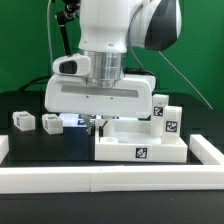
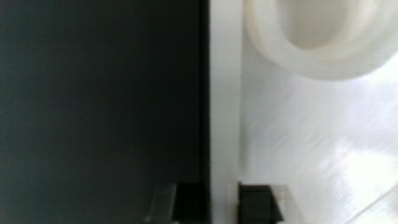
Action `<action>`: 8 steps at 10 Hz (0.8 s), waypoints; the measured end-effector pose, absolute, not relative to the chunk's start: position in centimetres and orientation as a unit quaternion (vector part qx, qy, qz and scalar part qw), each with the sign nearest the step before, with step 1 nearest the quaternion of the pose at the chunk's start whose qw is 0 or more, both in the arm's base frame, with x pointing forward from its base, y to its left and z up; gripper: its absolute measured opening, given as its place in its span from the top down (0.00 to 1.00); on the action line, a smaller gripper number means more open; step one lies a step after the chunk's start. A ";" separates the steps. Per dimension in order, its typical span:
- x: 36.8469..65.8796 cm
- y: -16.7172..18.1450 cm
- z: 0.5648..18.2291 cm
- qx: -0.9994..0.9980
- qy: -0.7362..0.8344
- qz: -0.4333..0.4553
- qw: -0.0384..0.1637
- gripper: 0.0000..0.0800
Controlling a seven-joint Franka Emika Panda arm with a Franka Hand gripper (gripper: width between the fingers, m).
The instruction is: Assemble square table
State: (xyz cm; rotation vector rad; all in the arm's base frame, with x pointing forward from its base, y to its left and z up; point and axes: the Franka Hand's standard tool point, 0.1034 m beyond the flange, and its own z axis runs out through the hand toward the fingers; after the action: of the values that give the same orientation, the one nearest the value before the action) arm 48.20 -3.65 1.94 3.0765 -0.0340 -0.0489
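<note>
black tabletop (image 1: 62, 150) under white slab (image 1: 120, 150), leg blocks (image 1: 22, 120), rail (image 1: 110, 181)

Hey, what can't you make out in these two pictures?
Wrist view: whether the pincer grips the slab; the picture's edge cuts its fingertips.
Exterior view: the pincer's tips, tiny and shadowed under the arm.
Exterior view: tags on the leg blocks, too small to read.

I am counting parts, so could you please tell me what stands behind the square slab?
Two leg blocks rise at the edge of the square slab, toward the exterior view's right; on it or beside it, I cannot tell. The arm hides the rest.
</note>
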 end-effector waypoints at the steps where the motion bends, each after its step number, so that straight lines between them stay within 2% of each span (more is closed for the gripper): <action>1: 48.2 -3.8 1.9 0.999 0.031 -0.018 0.034 0.92; 5: 48.2 -4.6 1.9 0.984 0.171 -0.030 0.045 0.92; 8: 49.0 -3.9 2.2 0.960 0.273 -0.037 0.057 0.92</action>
State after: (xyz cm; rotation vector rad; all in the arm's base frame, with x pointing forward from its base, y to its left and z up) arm 48.99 -3.89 2.24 2.9093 0.8277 -0.1135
